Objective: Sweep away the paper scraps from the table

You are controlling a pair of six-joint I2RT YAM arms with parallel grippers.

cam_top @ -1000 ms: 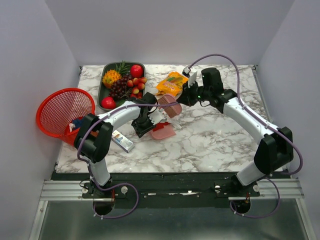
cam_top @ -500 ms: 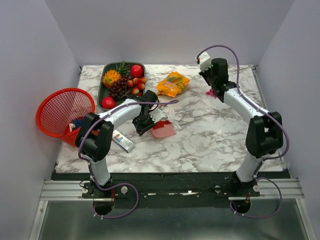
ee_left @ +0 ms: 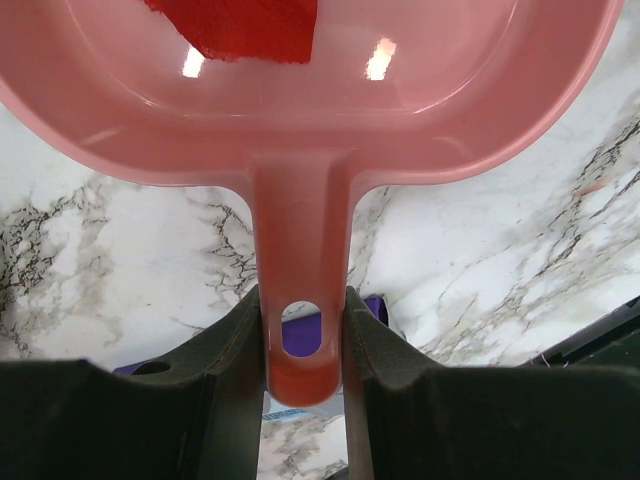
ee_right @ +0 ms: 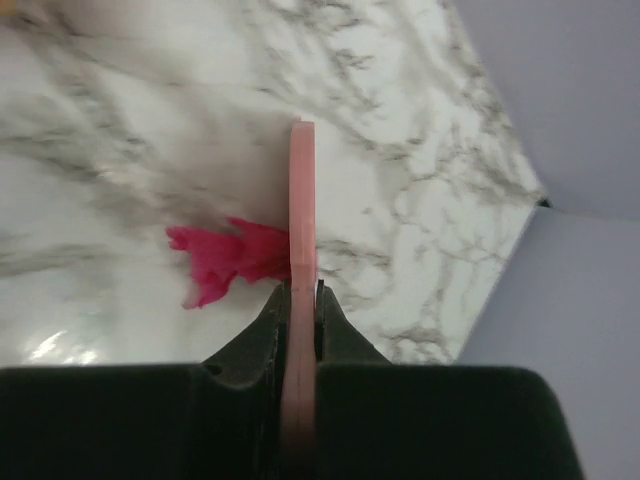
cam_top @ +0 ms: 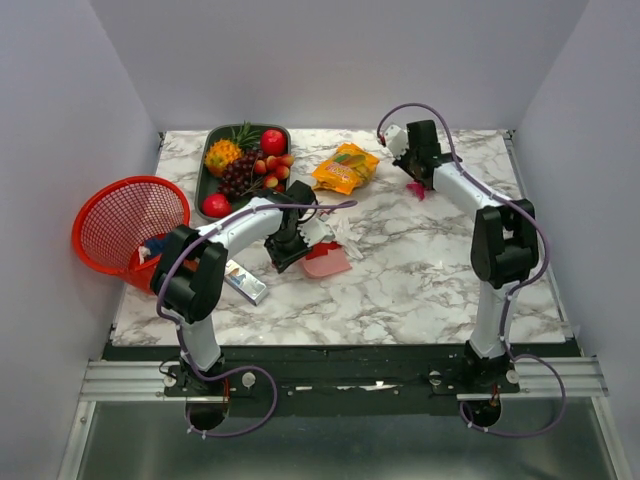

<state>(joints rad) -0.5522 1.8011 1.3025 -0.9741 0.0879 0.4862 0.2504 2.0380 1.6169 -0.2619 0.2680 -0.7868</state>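
- Nearest the arm bases, a small flat blue-and-white packet [cam_top: 245, 282] lay on the white marble-patterned table [cam_top: 420, 290], close beside the left arm.
- Mid-table, the left gripper [ee_left: 305, 312] was pressed in on the handle of a glossy pink plastic dustpan [ee_left: 300, 120], one finger on each side. A red paper scrap [ee_left: 240, 25] lay inside the pan.
- Any tilt of that wrist could tip the pan, and the loose red scrap could slide back out onto the marble.
- A round red mesh basket [cam_top: 125, 215] sat off the table's left edge.
- Toward the far right, the right gripper [ee_right: 300, 300] pinched a thin pink flat sweeping blade [ee_right: 301, 200], which the wrist camera caught edge-on.
- A crumpled magenta paper scrap [ee_right: 225, 260] lay on the table against the blade's left face. It seemed to touch the blade, though the narrow edge-on view left that uncertain.
- That scrap was well apart from the dustpan, so the push toward it looked long. Light crumpled paper could roll around the blade's end or slip beneath it if the blade rode above the marble.
- An orange glossy snack bag [cam_top: 345, 168] lay between the scrap's side of the table and a dark oblong fruit tray [cam_top: 245, 165] at the far left. A sweep angled too far back could drive the scrap against the bag, or knock the bag itself.
- If the pan's lip sat lifted, the scrap could slide under it and miss the pan.
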